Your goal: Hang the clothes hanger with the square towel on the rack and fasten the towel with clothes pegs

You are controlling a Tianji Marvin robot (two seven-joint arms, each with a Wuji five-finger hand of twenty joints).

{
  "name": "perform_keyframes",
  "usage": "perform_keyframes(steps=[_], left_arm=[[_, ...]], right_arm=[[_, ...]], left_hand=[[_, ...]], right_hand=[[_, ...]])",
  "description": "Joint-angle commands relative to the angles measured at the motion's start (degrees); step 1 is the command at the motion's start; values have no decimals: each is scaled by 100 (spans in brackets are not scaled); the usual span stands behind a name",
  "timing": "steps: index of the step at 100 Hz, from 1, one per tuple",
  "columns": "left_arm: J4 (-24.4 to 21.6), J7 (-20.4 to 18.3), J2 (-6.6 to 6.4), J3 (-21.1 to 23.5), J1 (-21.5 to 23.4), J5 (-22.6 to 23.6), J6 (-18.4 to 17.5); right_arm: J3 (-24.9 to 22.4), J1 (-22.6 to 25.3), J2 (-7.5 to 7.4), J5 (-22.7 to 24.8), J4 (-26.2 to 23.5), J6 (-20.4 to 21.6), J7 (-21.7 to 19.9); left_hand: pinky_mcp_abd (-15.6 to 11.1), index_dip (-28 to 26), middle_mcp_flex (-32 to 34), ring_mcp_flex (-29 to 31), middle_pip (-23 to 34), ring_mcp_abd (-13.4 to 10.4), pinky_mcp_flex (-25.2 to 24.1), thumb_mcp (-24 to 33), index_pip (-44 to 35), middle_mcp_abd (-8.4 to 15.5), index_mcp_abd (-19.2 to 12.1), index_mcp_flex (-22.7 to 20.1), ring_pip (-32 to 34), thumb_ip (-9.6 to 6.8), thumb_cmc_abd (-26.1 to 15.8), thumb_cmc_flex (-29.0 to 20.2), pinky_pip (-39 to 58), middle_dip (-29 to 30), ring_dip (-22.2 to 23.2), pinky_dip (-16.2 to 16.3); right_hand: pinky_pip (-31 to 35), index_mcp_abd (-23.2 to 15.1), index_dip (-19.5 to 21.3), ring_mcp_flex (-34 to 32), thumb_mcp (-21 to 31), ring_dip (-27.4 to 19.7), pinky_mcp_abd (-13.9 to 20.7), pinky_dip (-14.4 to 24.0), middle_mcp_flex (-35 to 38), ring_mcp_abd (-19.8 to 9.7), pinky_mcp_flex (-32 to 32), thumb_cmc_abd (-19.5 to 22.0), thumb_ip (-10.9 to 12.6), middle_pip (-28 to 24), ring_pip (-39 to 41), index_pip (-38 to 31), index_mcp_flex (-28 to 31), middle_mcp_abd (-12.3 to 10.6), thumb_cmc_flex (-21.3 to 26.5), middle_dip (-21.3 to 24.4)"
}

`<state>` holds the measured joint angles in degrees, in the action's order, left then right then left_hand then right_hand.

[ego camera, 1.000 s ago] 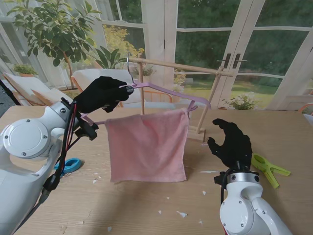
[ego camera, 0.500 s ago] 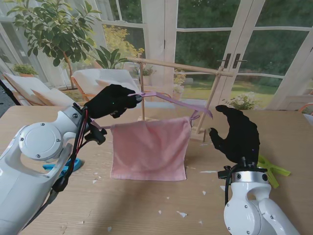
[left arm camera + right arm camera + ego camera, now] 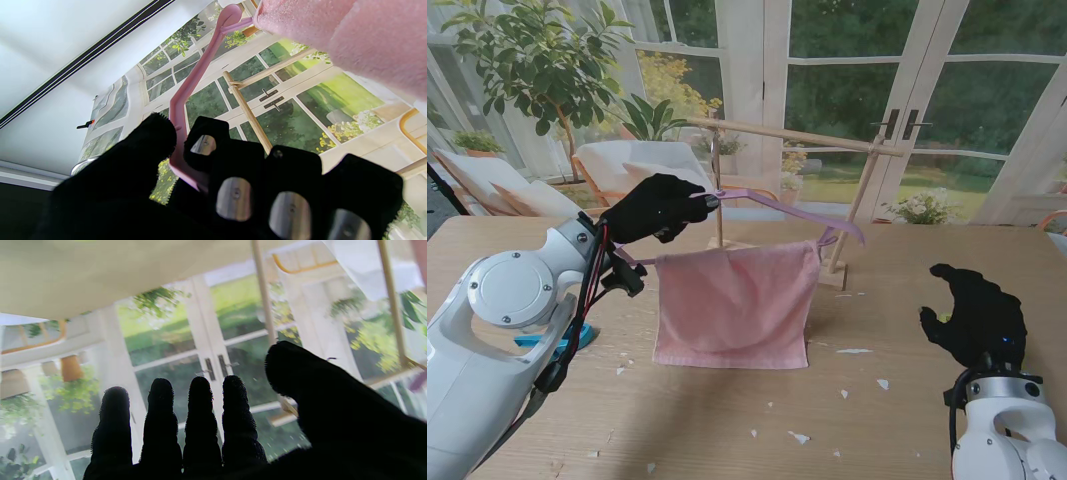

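My left hand (image 3: 659, 207) is shut on the neck of the pink clothes hanger (image 3: 779, 206) and holds it up just in front of the wooden rack (image 3: 799, 136), near the rack's left post. The hook shows above the hand. In the left wrist view the hanger (image 3: 190, 86) runs out between my thumb and fingers. A pink square towel (image 3: 735, 305) drapes over the hanger's bar, its lower edge near the table. My right hand (image 3: 975, 316) is low over the table at the right, fingers spread and holding nothing. The right wrist view shows its fingers (image 3: 200, 426) straight and apart.
A blue peg (image 3: 539, 341) lies on the wooden table (image 3: 727, 420) beside my left arm. White scraps are scattered over the table in front of the towel. The rack's foot (image 3: 834, 277) stands just right of the towel. Windows and plants lie behind.
My left hand held the hanger and towel almost still. My right hand moved to the right and nearer to me, covering the yellow-green peg.
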<state>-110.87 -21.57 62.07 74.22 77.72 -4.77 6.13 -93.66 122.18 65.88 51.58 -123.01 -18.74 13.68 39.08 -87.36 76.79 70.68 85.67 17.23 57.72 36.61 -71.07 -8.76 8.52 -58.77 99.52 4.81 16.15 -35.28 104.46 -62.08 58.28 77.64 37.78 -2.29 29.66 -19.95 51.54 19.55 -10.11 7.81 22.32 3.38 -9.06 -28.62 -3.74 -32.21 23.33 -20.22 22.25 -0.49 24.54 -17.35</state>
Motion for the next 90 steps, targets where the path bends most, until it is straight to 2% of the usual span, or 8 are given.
perform_keyframes(steps=[1, 21, 49, 76, 90], left_arm=[[-54, -71, 29, 11, 21, -27, 0], [-61, -102, 21, 30, 36, -36, -26], [-74, -141, 5, 66, 72, -4, -62], [-85, -155, -2, 138, 121, 9, -65], [-91, -142, 2, 141, 138, 4, -29]], right_arm=[[-104, 96, -8, -23, 293, -67, -162], [-357, -39, -46, -56, 862, -110, -410], [-642, -469, -144, 175, 1695, -92, -734], [-822, -701, -202, 272, 2434, 30, -799], [-843, -814, -236, 230, 2709, 126, -906]], left_hand=[[-30, -196, 20, 163, 527, -283, 114, 66, -319, 458, 100, -582, 842, -82, -49, 98, 1552, -52, 247, 195], [-30, -195, 20, 163, 527, -286, 114, 64, -319, 458, 99, -581, 842, -82, -47, 96, 1552, -52, 246, 194], [-33, -196, 20, 163, 527, -286, 115, 57, -316, 458, 97, -571, 841, -82, -58, 94, 1552, -52, 244, 193], [-37, -197, 20, 163, 527, -291, 116, 52, -319, 458, 82, -569, 842, -84, -57, 95, 1552, -52, 242, 190], [-38, -198, 20, 163, 527, -282, 116, 51, -318, 458, 85, -566, 842, -83, -64, 93, 1552, -52, 242, 189]], right_hand=[[-103, -28, 50, 51, -120, 19, 12, 2954, -54, -174, 22, 103, 175, 14, -47, 79, -177, -192, -185, -12], [-109, -30, 102, 106, -266, 34, 30, 2970, -151, -196, 37, 132, 123, -28, -43, 92, -250, -236, -376, -32], [-135, -83, 165, 162, -241, 19, 61, 2956, -243, -248, 50, 208, 136, -39, -55, 108, -340, -346, -511, -31], [-178, -122, 222, 234, -116, -8, 84, 2915, -321, -279, 96, 154, 129, -47, -54, 90, -398, -426, -590, -27], [-243, -96, 213, 410, -280, -50, 112, 2878, -577, -261, 193, 159, 43, 82, -126, 188, -668, -419, -976, 28]])
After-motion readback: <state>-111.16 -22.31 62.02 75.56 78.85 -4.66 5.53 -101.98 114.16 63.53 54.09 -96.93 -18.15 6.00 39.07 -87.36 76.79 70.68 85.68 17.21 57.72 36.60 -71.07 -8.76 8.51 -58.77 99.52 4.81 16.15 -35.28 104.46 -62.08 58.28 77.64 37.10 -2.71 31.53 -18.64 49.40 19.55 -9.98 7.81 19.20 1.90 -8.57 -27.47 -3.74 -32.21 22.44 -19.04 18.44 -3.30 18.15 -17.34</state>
